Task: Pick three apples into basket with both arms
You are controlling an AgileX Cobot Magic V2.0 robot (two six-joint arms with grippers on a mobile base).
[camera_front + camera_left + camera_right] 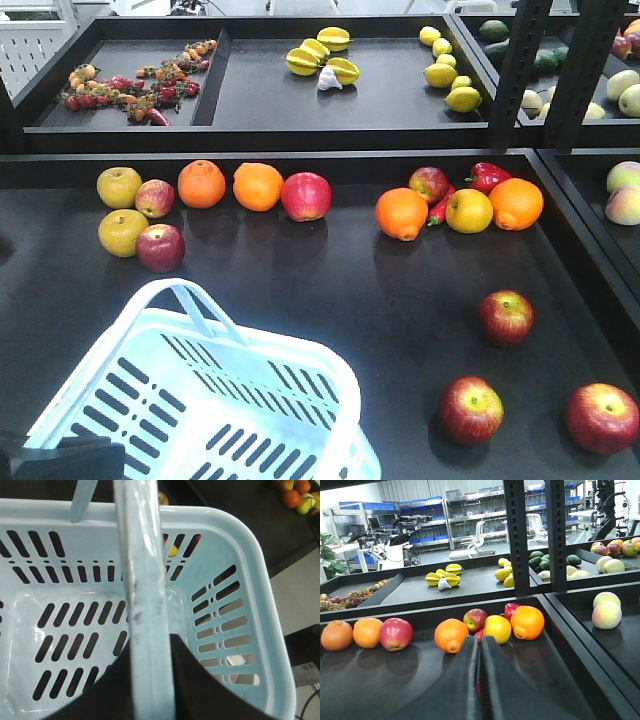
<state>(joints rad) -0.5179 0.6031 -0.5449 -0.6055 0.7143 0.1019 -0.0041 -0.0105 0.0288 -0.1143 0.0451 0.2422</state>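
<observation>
**Basket handle in my left pincer, three apples out on the tray**

A workshop with grey shelving (470, 510) and blue bins stood behind the black tray (330, 270). Along the tray's back edge sat a row of fruit: yellow apples (119, 186), oranges (258, 186), some smaller red apples and a red pepper (487, 176). On the tier above lay starfruit (320, 55) and lemons (450, 75).

The basket (240, 345) stood at the front left of the tray. My left pincer (150, 639) was closed on one of its handles (145, 580). The pale bar ran straight between my two black fingers (200, 690), which pressed against it on both sides.

The three apples lay on the tray to the right of the basket, well apart from it, and none touched another. The far apple (506, 317) sat nearer the back row, the middle apple (472, 409) lay closest to the basket, and the corner apple (602, 418) sat by the tray's right edge.

My right pincer (480, 640) hung over the tray, pointing at the back row. Its fingers were drawn together to a thin slit and held nothing.
</observation>
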